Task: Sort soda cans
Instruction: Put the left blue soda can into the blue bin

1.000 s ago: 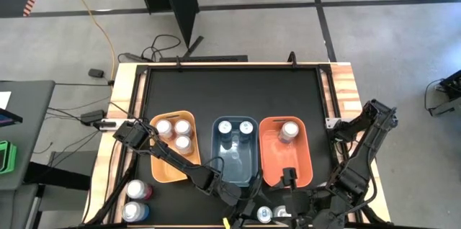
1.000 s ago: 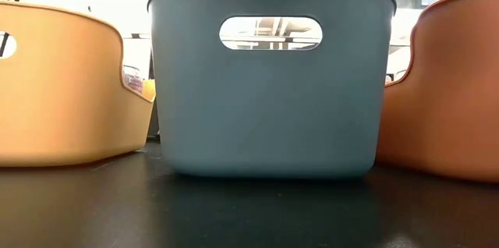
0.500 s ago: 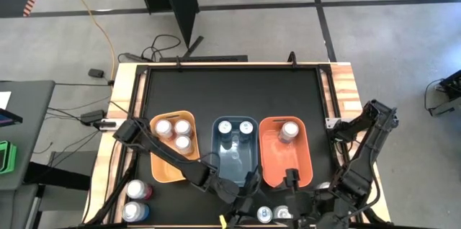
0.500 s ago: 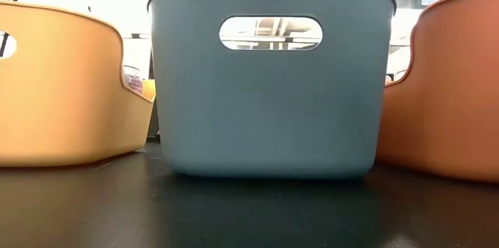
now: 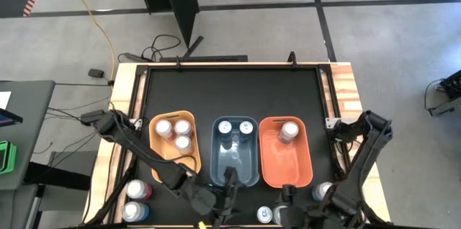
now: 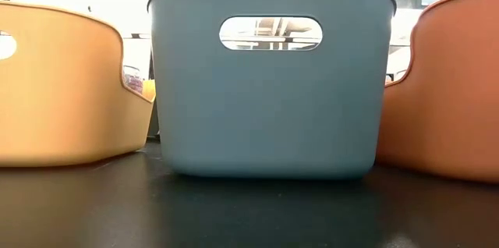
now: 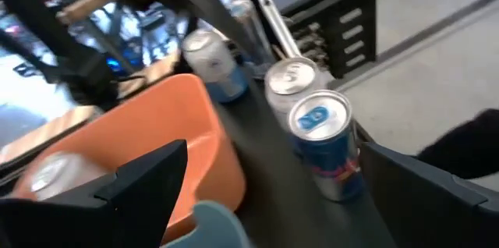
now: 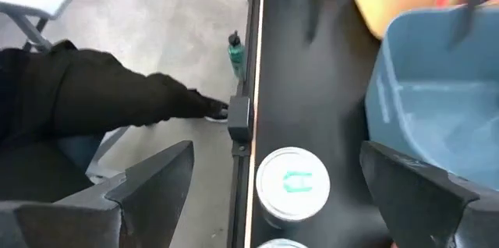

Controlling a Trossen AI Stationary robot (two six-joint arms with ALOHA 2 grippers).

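A: While three cans (image 5: 175,132) stand in the orange bin (image 5: 163,171), two sit in the blue bin (image 5: 235,165), one in the red bin (image 5: 286,161); more wait at the desk's (image 5: 230,92) near edge (image 5: 135,200).

B: Pincers?

A: Left pincer (image 7: 265,182) spread, near a blue can (image 7: 326,148). Right pincer (image 8: 277,182) spread above a silver can (image 8: 291,185). Neither grips anything.

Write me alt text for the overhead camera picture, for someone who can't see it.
Three bins sit side by side on a black table: the orange bin holds three soda cans, the blue bin two, the red-orange bin one. Both dark arms reach in along the near edge.
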